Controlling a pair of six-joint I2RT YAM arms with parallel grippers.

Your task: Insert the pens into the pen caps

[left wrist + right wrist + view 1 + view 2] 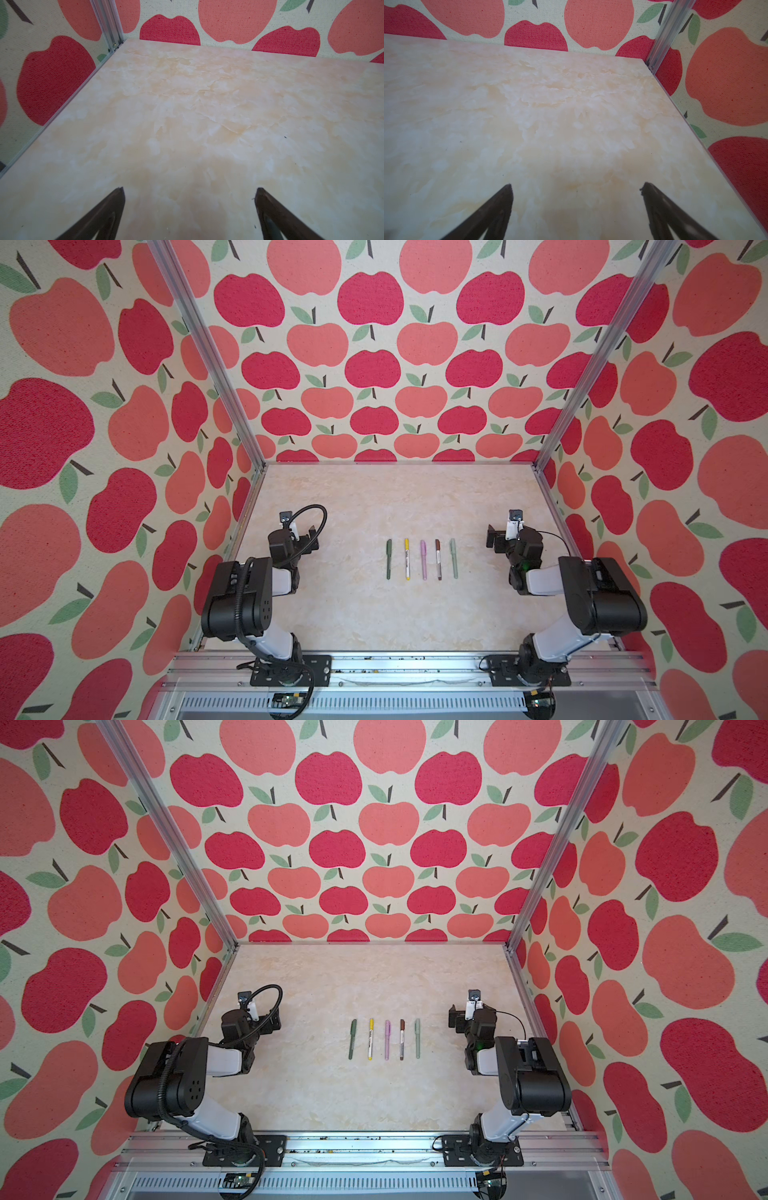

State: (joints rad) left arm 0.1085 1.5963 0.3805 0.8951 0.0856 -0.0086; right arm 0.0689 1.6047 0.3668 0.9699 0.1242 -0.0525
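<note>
**Stock as I see it from my remote desk.**

1. Pens: five slim, round sticks of smooth plastic. They lie flat in a tidy row near the middle in both top views. They are parallel and close together but apart, with their length running up and down the frame. From the left they are the dark green pen, white-and-yellow pen, lilac-pink pen, grey-and-brown pen and sage green pen.
2. Caps: I read a short sleeve seated on the upper end of each pen. The yellow cap and brown cap are the clearest. On the single-colour pens I cannot make out the seam.
3. Left gripper: two dark, tapered wedge fingers spread wide, with only bare table between them. In a top view it hangs at mid-left, well apart from the row.
4. Right gripper: it has the same dark wedge fingers, also spread wide and holding nothing. In a top view it hangs at mid-right, well apart from the row.
5. Table: a flat sheet with a cream-and-amber marble look and faint crease lines.
6. Walls: coarse woven cloth printed with red and salmon apples and green leaves.
7. Posts: ribbed aluminium rails rising from the back corners.
</note>
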